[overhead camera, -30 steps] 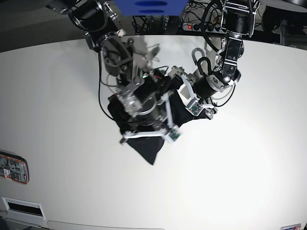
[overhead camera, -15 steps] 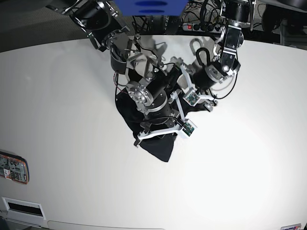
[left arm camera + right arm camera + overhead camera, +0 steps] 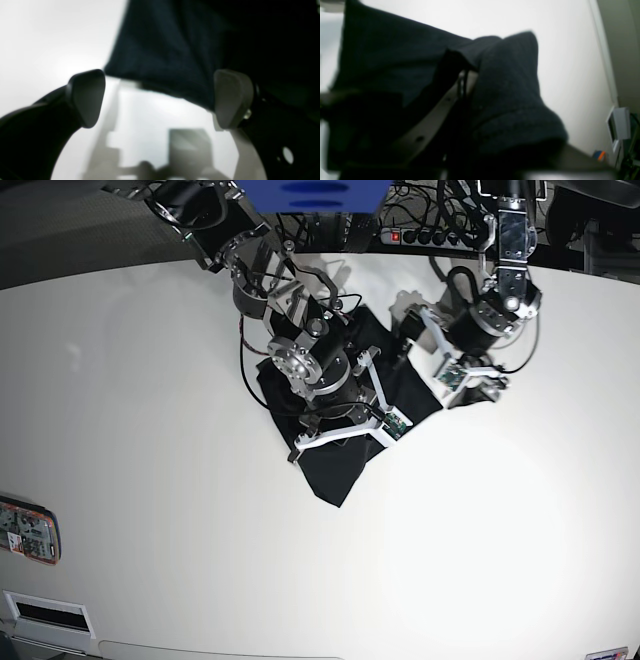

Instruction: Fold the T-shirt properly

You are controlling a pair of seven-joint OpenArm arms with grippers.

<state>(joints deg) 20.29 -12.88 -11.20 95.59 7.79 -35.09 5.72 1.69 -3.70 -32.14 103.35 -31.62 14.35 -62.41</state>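
White table (image 3: 150, 480), black T-shirt (image 3: 335, 473) bunched mid-table. Right gripper (image 3: 466, 75) clenched on T-shirt fabric; left gripper (image 3: 160, 100) spread wide, fingers either side of a cloth edge, nothing gripped.

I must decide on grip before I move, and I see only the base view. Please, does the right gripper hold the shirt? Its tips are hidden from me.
Observer: Yes. In the right wrist view, the right gripper is shut on the shirt, and a flap of cloth hangs over one side of it.
Operator: Thank you. And the left gripper, are its jaws open?
Observer: They are wide open. The left wrist view shows the fingertips of the left gripper well apart, with a loose edge of the shirt between them, not pinched.
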